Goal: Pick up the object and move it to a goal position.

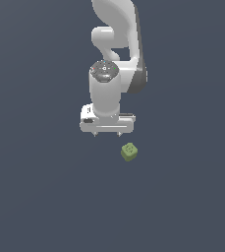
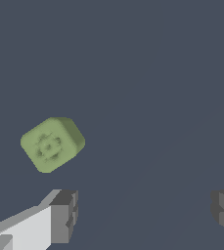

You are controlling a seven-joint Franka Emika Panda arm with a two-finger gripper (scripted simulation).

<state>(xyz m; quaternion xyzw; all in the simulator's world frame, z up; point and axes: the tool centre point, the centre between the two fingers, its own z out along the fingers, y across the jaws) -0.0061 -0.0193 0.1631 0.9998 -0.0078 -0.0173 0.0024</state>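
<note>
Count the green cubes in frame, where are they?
1. The olive-green cube lies on the dark surface, below the open gripper and toward the exterior view's right, outside the fingers. Nothing suggests another, though the arm hides some floor.

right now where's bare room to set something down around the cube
Nearly everywhere: the dark surface is bare on both sides of the green cube and in front of it. The only crowded spot is just behind the cube, where the open pincer and arm hang.
</note>
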